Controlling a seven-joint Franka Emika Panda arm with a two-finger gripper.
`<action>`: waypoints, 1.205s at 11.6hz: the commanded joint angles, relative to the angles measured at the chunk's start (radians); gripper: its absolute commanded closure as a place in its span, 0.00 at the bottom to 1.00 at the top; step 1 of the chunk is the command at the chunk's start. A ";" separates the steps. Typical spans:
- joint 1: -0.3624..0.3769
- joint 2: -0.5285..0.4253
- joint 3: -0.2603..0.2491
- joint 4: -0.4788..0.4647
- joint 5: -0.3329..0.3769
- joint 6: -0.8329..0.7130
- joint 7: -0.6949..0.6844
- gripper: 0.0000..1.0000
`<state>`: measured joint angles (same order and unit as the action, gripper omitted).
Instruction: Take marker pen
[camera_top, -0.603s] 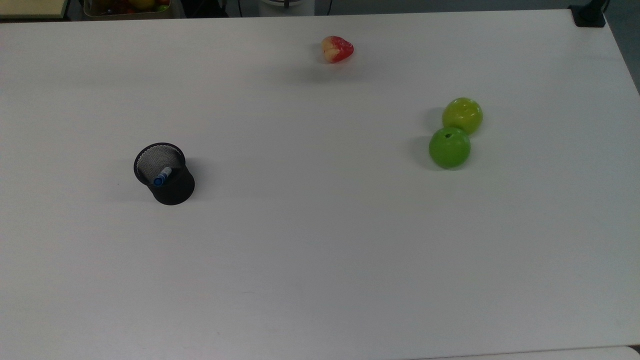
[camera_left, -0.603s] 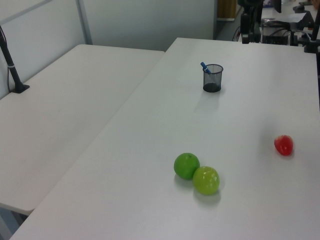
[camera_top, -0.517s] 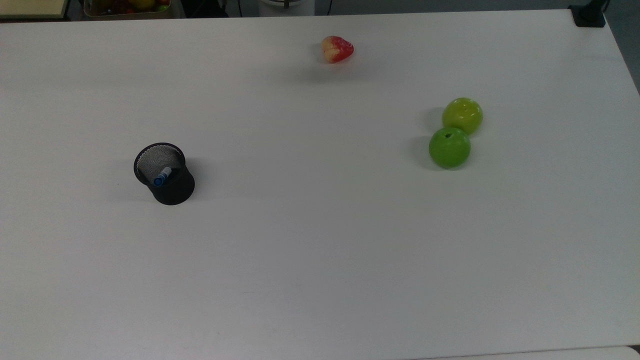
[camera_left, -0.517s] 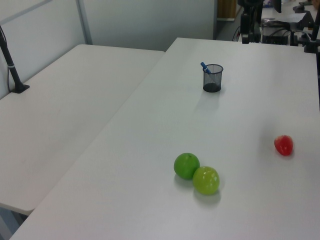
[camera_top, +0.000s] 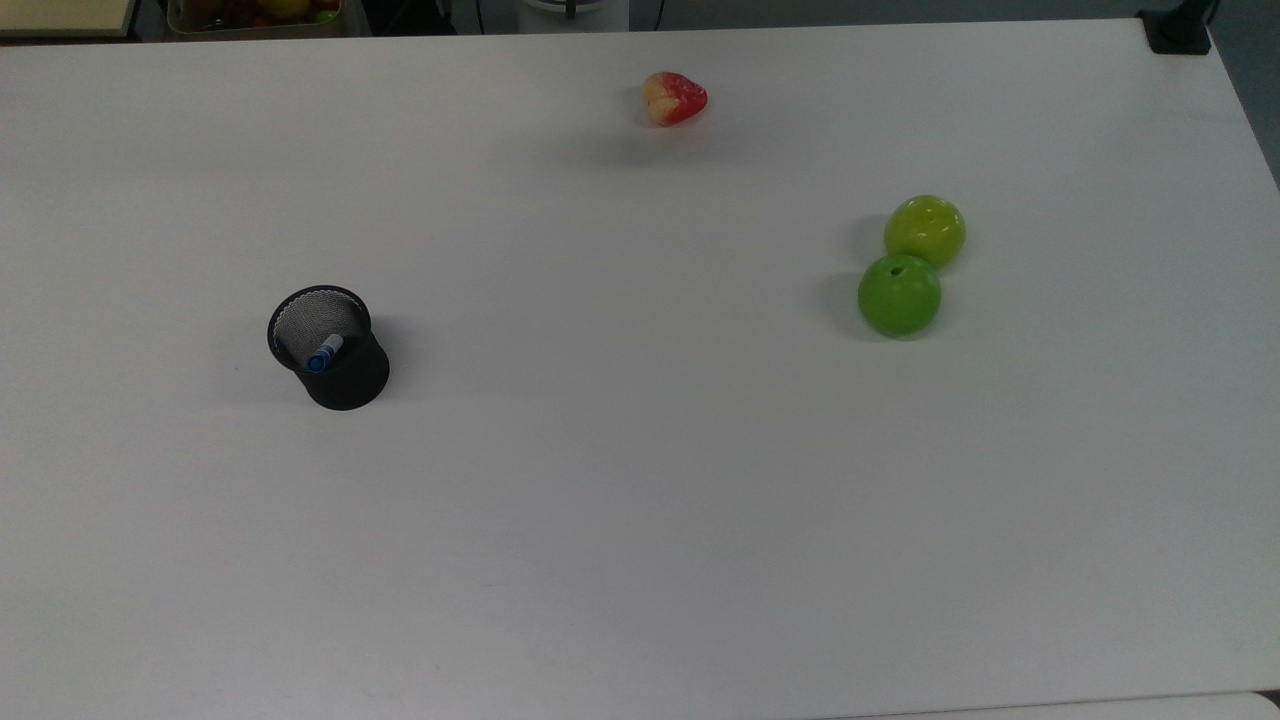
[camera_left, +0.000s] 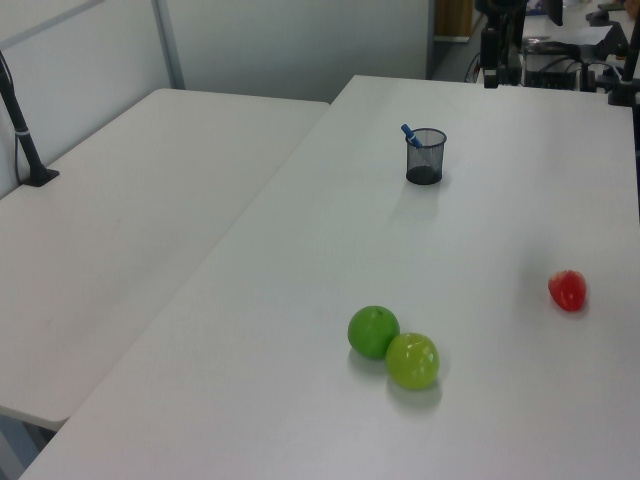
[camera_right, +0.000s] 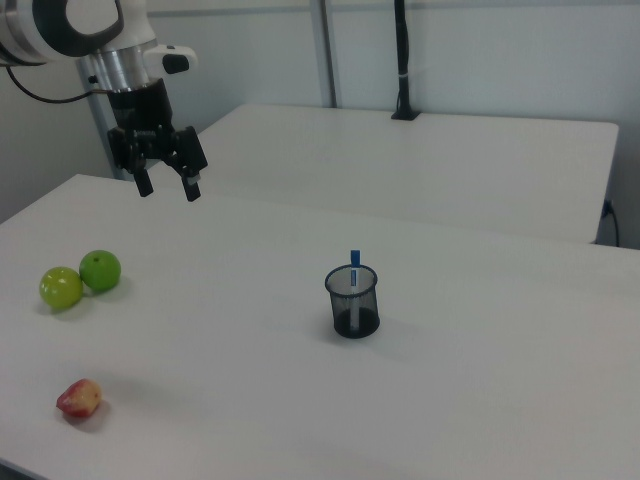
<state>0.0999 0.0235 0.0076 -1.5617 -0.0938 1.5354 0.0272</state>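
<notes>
**No change, pen untaken**

Same since half a second ago. In right view: red fruit (camera_right: 79, 398) nearest, then pen (camera_right: 354, 262) upright in cup (camera_right: 352, 303) on desk (camera_right: 480, 400); farther, end effector (camera_right: 167, 186) spread open, aloft, well apart.

We see the slim white-barrelled marker pen with a blue cap (camera_top: 323, 353) standing inside a black wire-mesh cylindrical pen holder (camera_top: 340, 375) on the white table (camera_top: 640, 480). In the right view, the marker pen (camera_right: 354, 270) stands nearly upright, its blue end protruding above the rim of the holder (camera_right: 353, 303). In the left view, the marker pen (camera_left: 409, 133) leans toward the left view's left, resting against the holder's rim (camera_left: 425, 157).
</notes>
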 joint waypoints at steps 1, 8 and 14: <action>0.000 -0.004 -0.006 -0.011 0.019 0.005 -0.003 0.00; -0.035 0.055 -0.009 0.005 -0.007 0.121 -0.009 0.00; -0.164 0.231 -0.009 0.034 -0.049 0.412 -0.051 0.00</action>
<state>-0.0269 0.1922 -0.0022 -1.5514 -0.1333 1.8561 0.0224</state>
